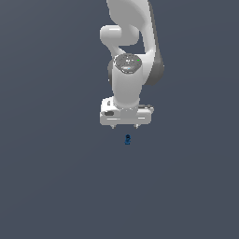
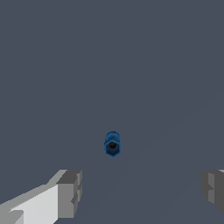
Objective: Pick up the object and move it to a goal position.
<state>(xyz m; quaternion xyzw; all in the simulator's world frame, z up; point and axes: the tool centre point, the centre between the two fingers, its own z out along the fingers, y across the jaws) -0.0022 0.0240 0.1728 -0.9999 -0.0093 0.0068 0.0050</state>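
In the exterior view, the white Panda arm hangs with its gripper (image 1: 125,126) pointing down, the two short fingers (image 1: 113,126) set wide apart with nothing between them. The object (image 1: 127,139), a tiny dark blue blocky piece with lighter specks, sits on the plain grey bench (image 1: 46,186) just below the fingertips in the picture and roughly midway between them. How much height separates them cannot be told from here.

In the wrist view, the object (image 2: 112,144) shows a dark hexagonal hollow in its end and lies ahead of the gap between the grey fingers (image 2: 70,192), clear of both.

My judgement: the step in hand is the approach. Doing it well means centring the gap over the object, descending straight, and closing only once both pads flank it, since so small a piece could easily be nudged aside.
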